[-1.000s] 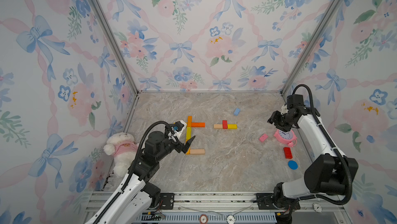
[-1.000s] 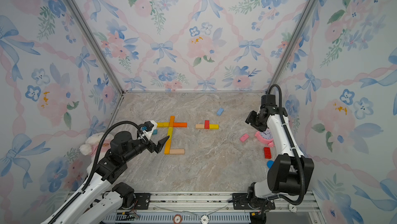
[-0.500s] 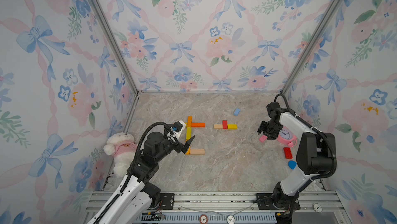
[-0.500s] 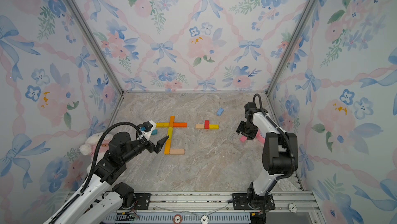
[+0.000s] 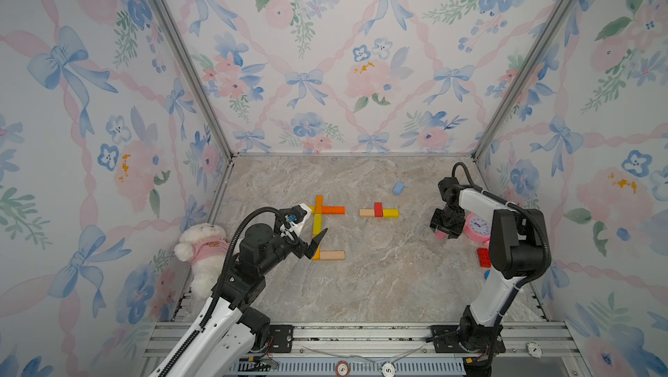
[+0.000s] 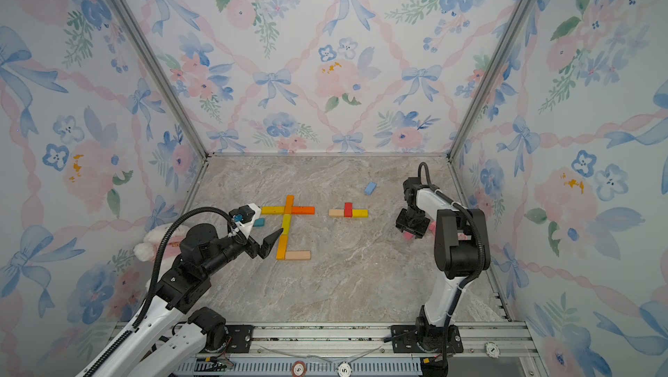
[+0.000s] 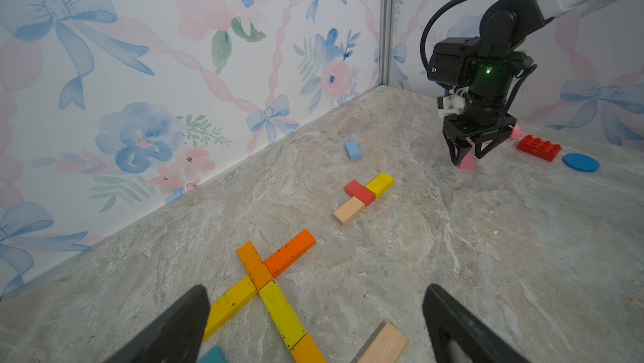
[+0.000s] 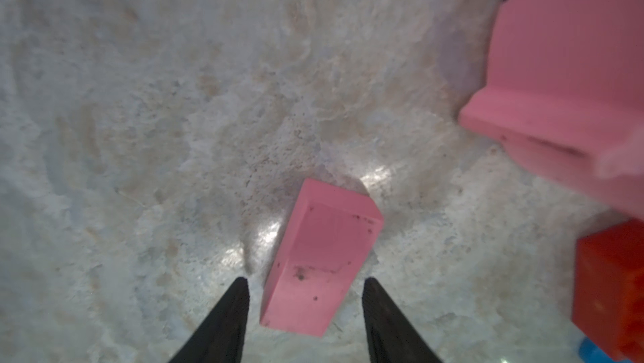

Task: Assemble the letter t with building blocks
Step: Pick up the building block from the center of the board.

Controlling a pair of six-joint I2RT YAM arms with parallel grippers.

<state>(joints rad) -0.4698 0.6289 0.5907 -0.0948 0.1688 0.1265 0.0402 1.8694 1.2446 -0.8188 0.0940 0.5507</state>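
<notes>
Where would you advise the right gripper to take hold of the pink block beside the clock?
Grip the pink block across its long side faces near mid-length, coming down from above: it lies flat, and the right gripper straddles its narrow width, jaws open.

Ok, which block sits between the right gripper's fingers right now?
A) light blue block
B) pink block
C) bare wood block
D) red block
B: the right wrist view shows the pink block lying between the open fingers of the right gripper, with a gap on each side.
</notes>
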